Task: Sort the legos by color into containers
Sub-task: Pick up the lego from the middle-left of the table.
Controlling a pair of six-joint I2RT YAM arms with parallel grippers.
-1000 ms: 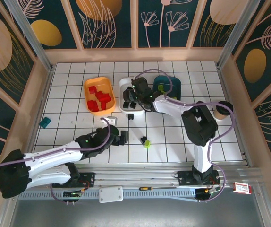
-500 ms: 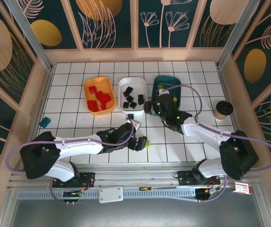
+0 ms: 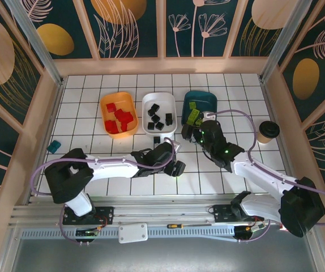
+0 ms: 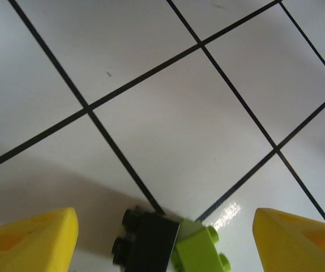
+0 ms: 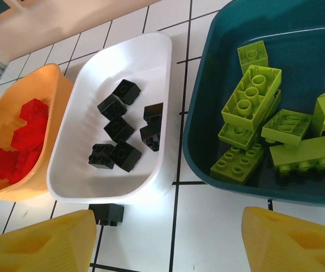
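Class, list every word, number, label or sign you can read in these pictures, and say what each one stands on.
No text here can be read.
Red-and-white tag, lower right of the top view: print too small to read.
Studs of the lime bricks: any lettering too blurred to read.

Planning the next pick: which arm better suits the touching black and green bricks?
Left: the left gripper, open, straddles the black brick and green brick; the right gripper is by the teal tray.

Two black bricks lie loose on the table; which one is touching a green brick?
The black brick at the left claw; the other black brick lies alone before the white tray.
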